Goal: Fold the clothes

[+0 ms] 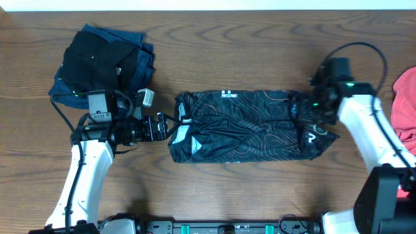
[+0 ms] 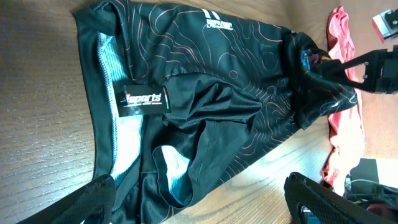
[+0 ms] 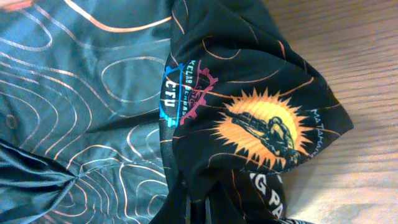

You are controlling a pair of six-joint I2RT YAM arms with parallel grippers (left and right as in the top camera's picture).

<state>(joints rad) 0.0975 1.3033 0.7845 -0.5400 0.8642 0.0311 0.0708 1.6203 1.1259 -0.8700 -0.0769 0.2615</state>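
Note:
The black sports shirt (image 1: pixel 240 127) with thin orange contour lines lies mid-table as a long, folded band running left to right. My left gripper (image 1: pixel 164 128) hovers at its left end, open; in the left wrist view its fingers (image 2: pixel 93 199) stand wide apart over the shirt's (image 2: pixel 205 93) hem and white inner lining. My right gripper (image 1: pixel 307 120) is at the shirt's right end, shut on a bunched fold of the cloth. In the right wrist view the fabric (image 3: pixel 93 93) with a sun logo (image 3: pixel 267 130) gathers into the right gripper (image 3: pixel 196 211).
A dark navy pile of folded garments (image 1: pixel 104 62) sits at the back left, just behind my left arm. A coral-red garment (image 1: pixel 406 107) lies at the right edge, also visible in the left wrist view as coral-red cloth (image 2: pixel 342 124).

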